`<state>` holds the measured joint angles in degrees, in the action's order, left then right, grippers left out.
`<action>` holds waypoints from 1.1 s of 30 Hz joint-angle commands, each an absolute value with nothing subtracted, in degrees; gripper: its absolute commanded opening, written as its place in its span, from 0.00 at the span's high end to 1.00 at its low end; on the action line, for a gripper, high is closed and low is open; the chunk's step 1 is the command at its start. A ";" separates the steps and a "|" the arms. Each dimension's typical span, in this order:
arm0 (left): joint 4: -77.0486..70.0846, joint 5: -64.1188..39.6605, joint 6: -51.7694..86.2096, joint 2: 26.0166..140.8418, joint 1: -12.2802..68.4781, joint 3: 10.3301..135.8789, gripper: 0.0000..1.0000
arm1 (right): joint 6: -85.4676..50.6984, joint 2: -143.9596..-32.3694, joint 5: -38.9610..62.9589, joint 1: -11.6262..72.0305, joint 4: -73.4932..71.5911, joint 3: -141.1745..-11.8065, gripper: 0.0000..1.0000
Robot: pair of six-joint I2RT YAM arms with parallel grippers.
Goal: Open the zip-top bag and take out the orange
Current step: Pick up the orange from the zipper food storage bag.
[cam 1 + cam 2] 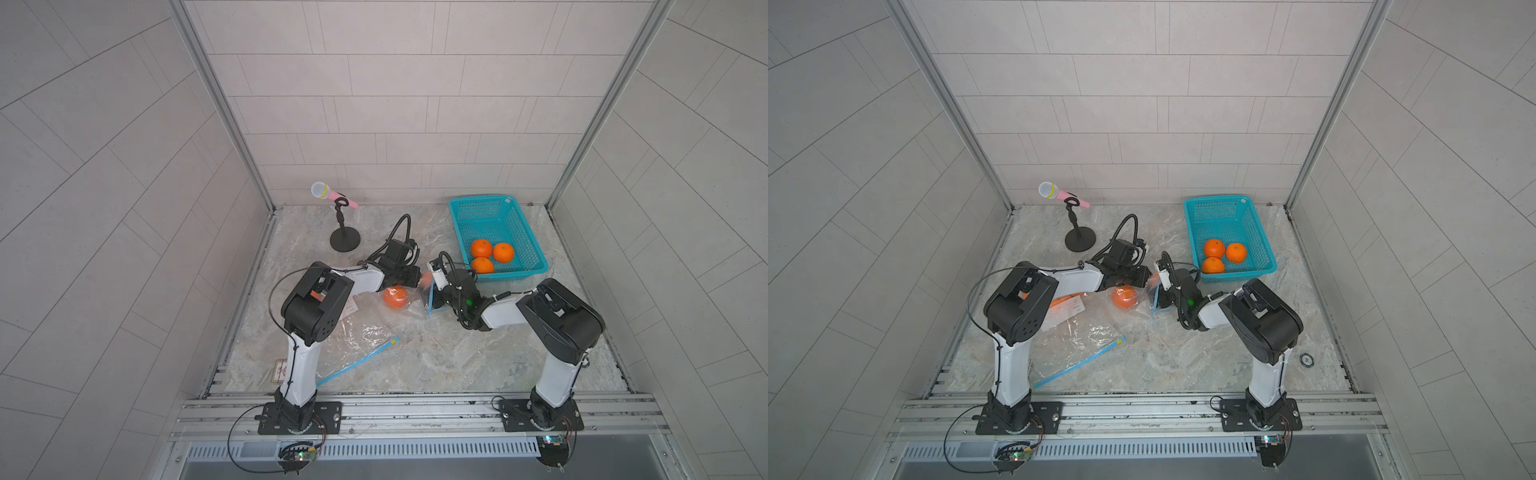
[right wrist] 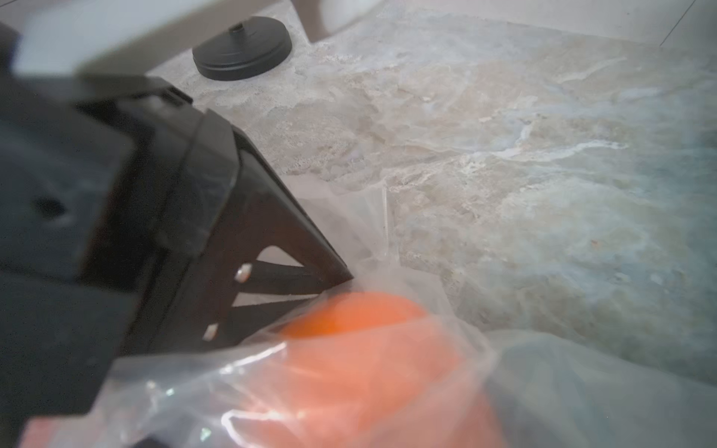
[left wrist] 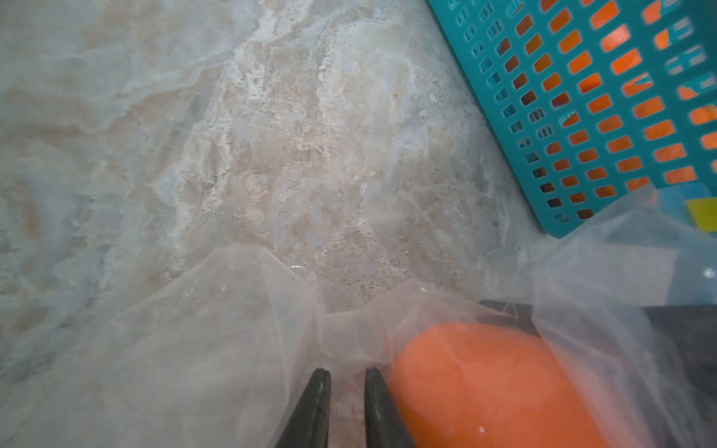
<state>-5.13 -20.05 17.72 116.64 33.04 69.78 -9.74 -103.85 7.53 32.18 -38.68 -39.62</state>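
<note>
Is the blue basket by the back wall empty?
No, three oranges lie together at the near end of the blue basket, plain in both top views.

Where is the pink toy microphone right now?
In both top views, the pink toy microphone sits on its black round-based stand at the back of the marble table, on the left arm's side, well left of the teal plastic basket.
</note>
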 commanded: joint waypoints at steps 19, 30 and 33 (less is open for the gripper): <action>0.01 -13.43 16.53 118.56 33.44 69.72 0.76 | -20.33 -81.05 17.61 32.24 -24.11 -27.30 0.29; -1.98 -13.02 17.48 118.62 33.40 69.22 0.76 | -22.94 -66.96 -3.57 36.50 -4.51 -23.12 0.31; -3.20 -12.89 17.82 118.77 33.42 68.51 0.76 | -21.48 -67.98 -6.00 36.52 -6.37 -21.97 0.30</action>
<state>-3.44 -15.11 18.06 116.92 33.91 69.32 -21.50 -67.72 0.10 36.29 -9.39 -22.98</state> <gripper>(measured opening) 0.238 0.767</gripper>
